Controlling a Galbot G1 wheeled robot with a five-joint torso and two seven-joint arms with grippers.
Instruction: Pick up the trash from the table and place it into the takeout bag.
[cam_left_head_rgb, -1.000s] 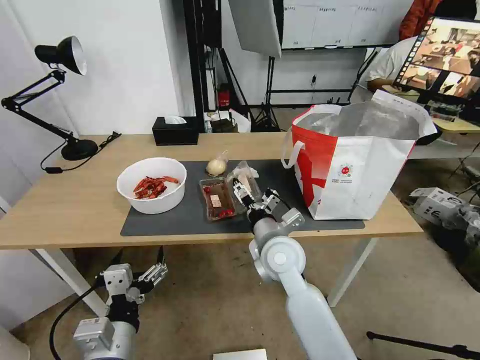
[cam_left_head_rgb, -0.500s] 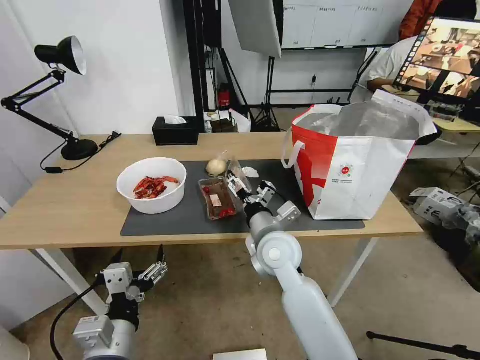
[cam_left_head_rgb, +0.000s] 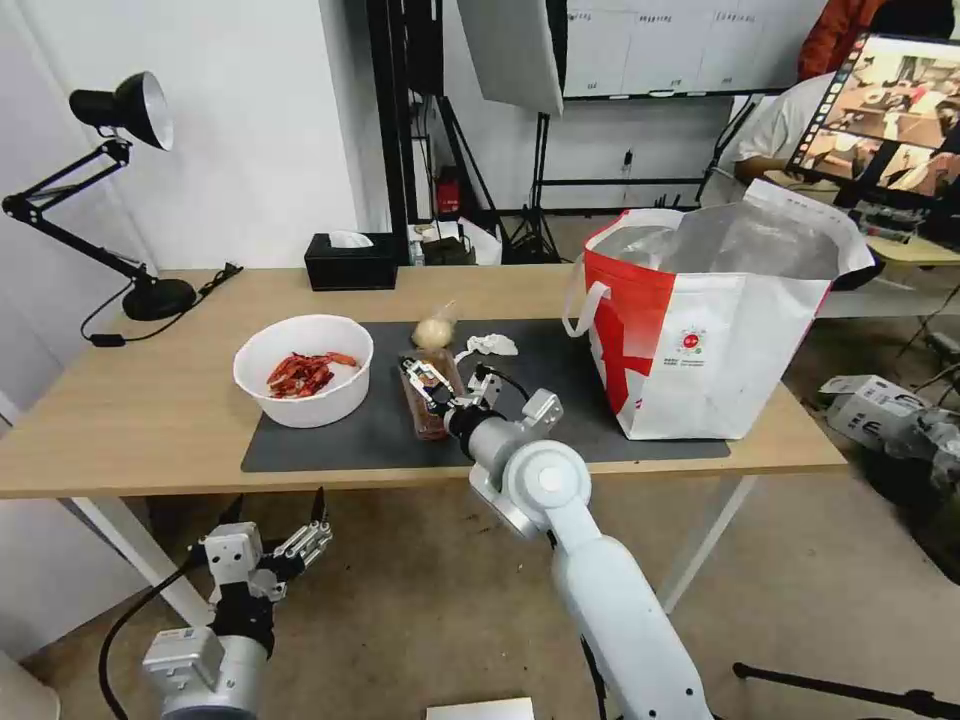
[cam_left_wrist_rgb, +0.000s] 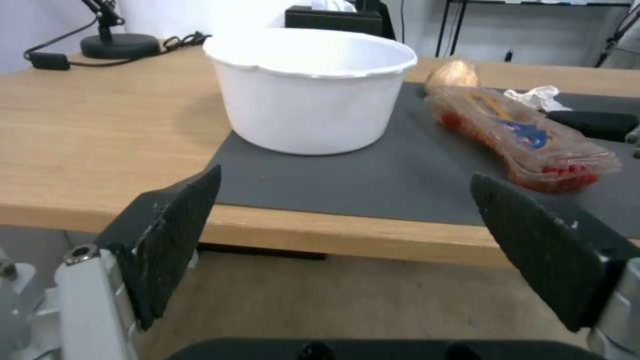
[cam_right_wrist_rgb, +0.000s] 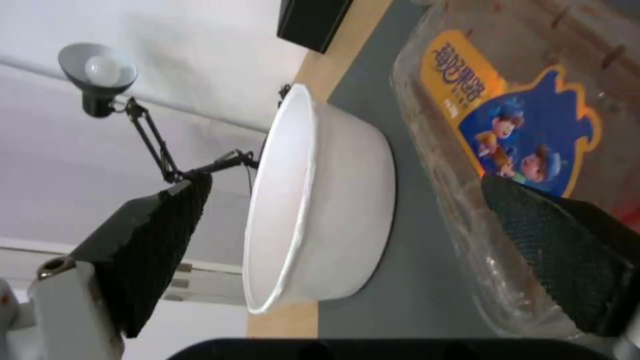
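Note:
Two clear plastic trays (cam_left_head_rgb: 425, 400) with red scraps lie stacked on the dark mat (cam_left_head_rgb: 330, 440) of the table (cam_left_head_rgb: 120, 400); the top tray (cam_right_wrist_rgb: 527, 115) carries a blue-and-yellow label. My right gripper (cam_left_head_rgb: 452, 385) hovers open at the stack, one finger against the top tray. The white bowl (cam_left_head_rgb: 303, 370) of red shells stands to the left. A knotted beige bag (cam_left_head_rgb: 432, 330) and crumpled tissue (cam_left_head_rgb: 487, 345) lie behind the trays. The red-and-white takeout bag (cam_left_head_rgb: 715, 320) stands open at the right. My left gripper (cam_left_head_rgb: 290, 540) waits open below the table's front edge.
A black tissue box (cam_left_head_rgb: 350, 262) and a black desk lamp (cam_left_head_rgb: 130, 200) stand at the table's back left. The left wrist view faces the bowl (cam_left_wrist_rgb: 310, 95), the trays (cam_left_wrist_rgb: 527, 145) and the mat (cam_left_wrist_rgb: 373, 185) from the front edge. Equipment and a person are behind the table.
My right gripper has carried the right-hand clear tray leftwards onto the other tray and now stands open. The tissue, earlier partly covered, now shows. The left arm has stayed put.

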